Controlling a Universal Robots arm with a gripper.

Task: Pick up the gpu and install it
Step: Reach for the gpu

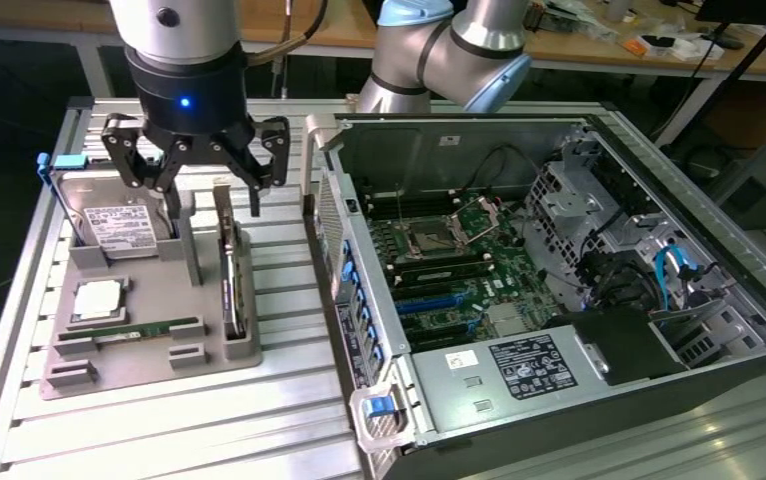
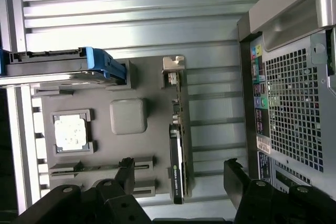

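Hovering above the gray tray [image 1: 156,352], we keep our tool [image 1: 203,178] spread wide and empty, over the gpu [image 1: 227,265]. The gpu stands on edge in a slot along the tray's side. We judge pickup and installation both remain.

The tool [image 1: 203,185] is black, built of bare linkage bars ending in slim dark fingers [image 1: 252,190]. Above the tool sits a black cylinder with a small blue light [image 1: 184,101], then a silver-grey tube. Behind it, rounded silver joints [image 1: 470,50] carry a pale blue cap [image 1: 414,10]; a black cable [image 1: 306,35] hangs alongside.
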